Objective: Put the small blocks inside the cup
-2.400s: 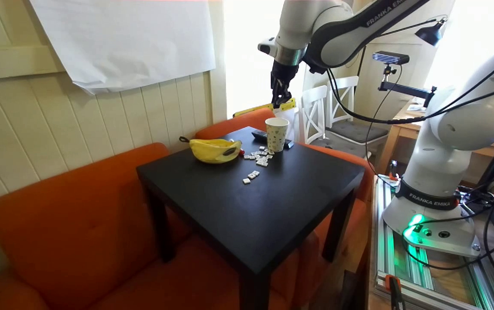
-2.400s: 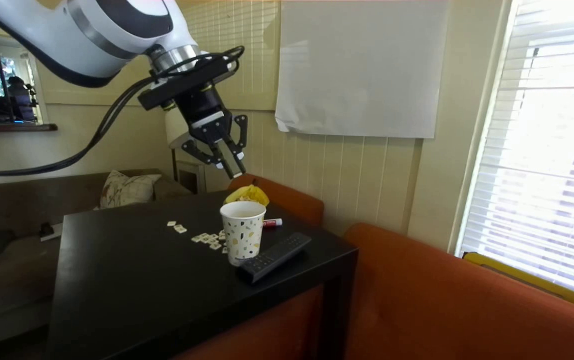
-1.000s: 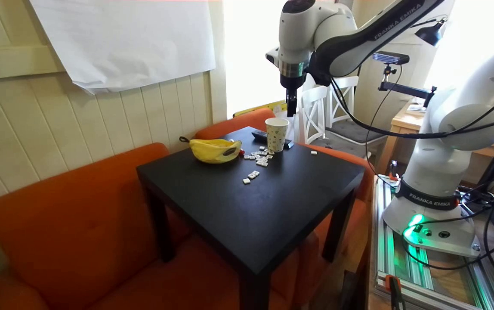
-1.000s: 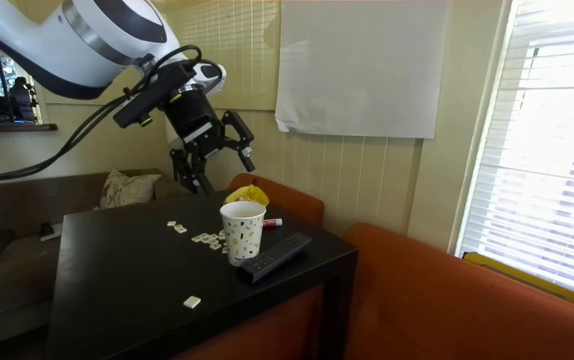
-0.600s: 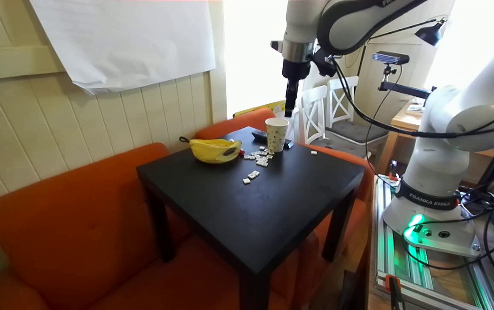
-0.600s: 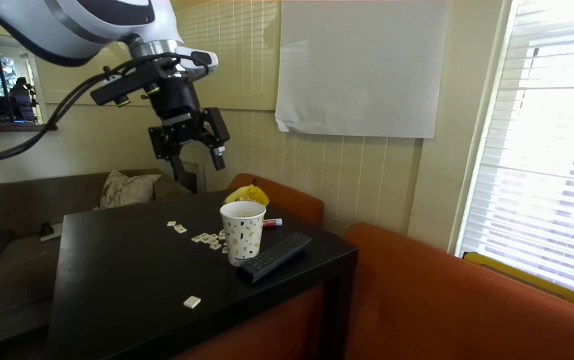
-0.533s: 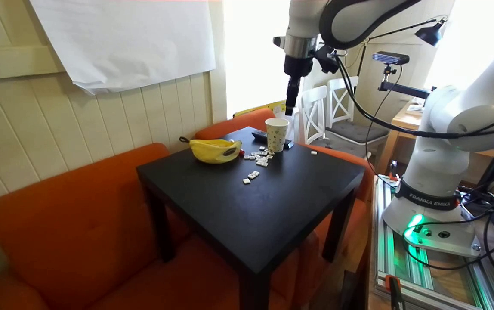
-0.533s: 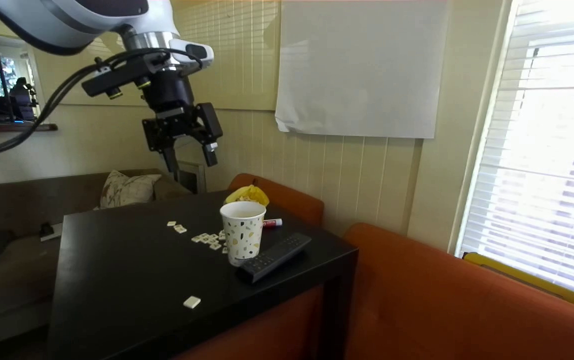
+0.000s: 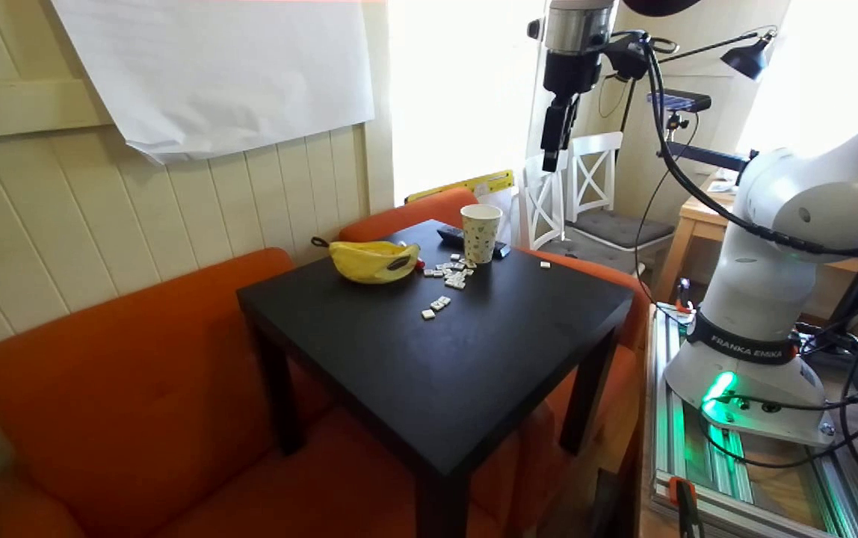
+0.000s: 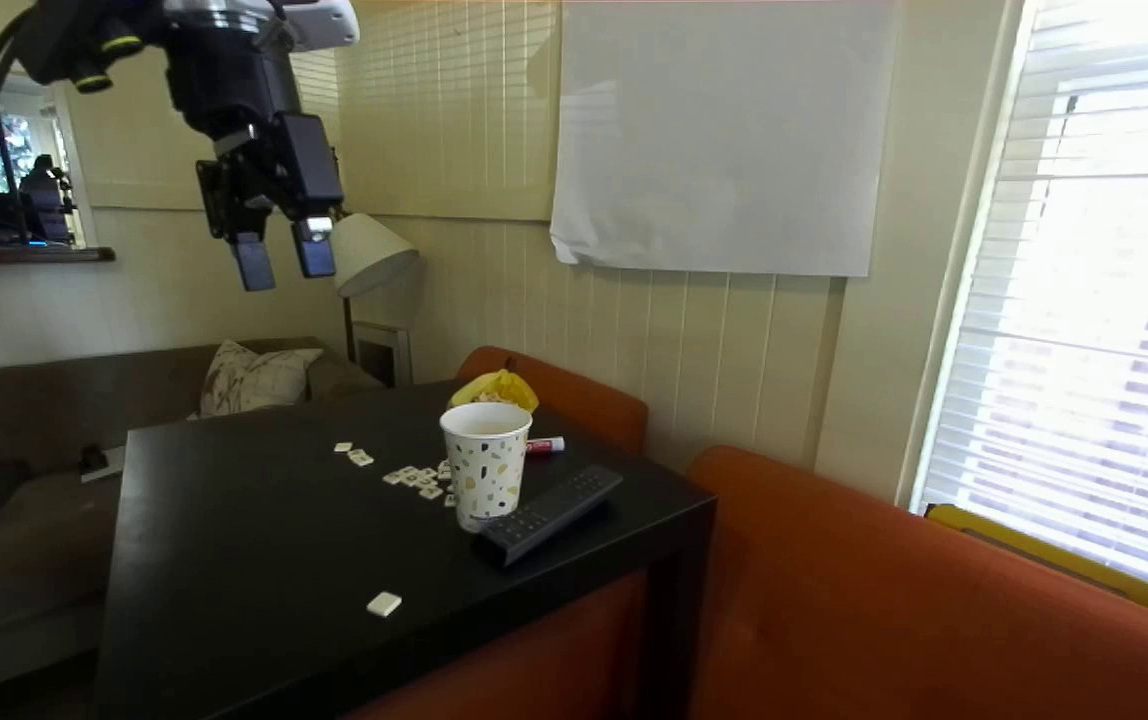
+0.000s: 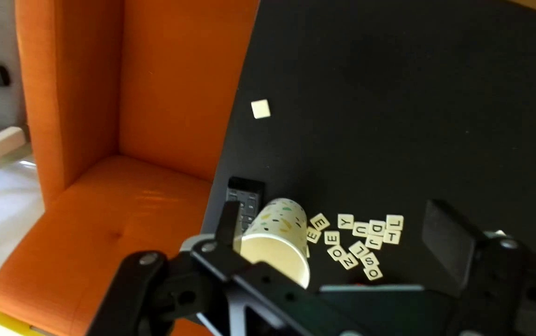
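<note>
The cup (image 10: 486, 470), pale with coloured flecks, stands upright on the black table; the wrist view shows part of the cup's inside (image 11: 272, 256), its bottom hidden. Several small blocks, cream letter tiles (image 11: 373, 242), lie scattered beside it. A few more tiles (image 9: 436, 306) lie farther along the table. A single block (image 10: 384, 604) lies apart near the table edge, blank face up in the wrist view. My gripper (image 10: 284, 257) is open high above the table, away from the cup, with nothing between its fingers. In the wrist view its jaws stand wide apart.
A dark remote control (image 10: 549, 512) touches or nearly touches the cup's base. A yellow banana-shaped holder (image 9: 374, 263) and a red tube (image 10: 544, 445) lie beyond the blocks. Orange seats (image 11: 179, 88) border the black table (image 9: 444, 388).
The gripper was shut at first, then opened, and a single block appeared on the table near the edge. Since then the open gripper has risen and drawn away from the cup.
</note>
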Action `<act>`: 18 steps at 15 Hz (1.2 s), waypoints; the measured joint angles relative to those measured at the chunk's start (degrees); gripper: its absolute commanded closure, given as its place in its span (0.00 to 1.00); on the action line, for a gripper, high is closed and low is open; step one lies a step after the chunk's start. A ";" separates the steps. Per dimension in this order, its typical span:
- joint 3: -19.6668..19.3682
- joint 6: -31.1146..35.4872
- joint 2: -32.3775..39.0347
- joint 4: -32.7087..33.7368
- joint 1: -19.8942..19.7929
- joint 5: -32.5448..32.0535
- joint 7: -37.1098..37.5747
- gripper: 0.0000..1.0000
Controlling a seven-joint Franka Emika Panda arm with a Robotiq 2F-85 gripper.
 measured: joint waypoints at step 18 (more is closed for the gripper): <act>-8.86 27.14 9.68 -9.42 -2.23 -9.72 -15.62 0.00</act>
